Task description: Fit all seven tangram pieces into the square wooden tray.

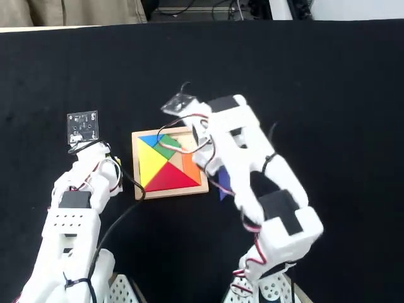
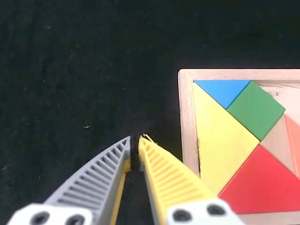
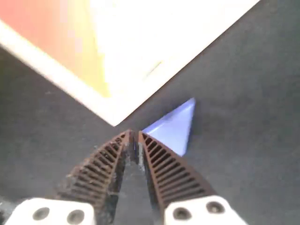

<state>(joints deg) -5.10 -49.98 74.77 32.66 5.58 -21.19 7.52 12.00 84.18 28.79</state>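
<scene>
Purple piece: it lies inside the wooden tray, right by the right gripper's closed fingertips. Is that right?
Not quite. The purple piece lies outside the wooden tray, on the black table just off the tray's corner, as the right wrist view shows. The rest holds: it is right by the right gripper's closed fingertips.

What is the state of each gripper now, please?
Left gripper: closed, holding nothing, beside the wooden tray.
Right gripper: closed, tips next to the purple piece; a grip on it cannot be told.
</scene>
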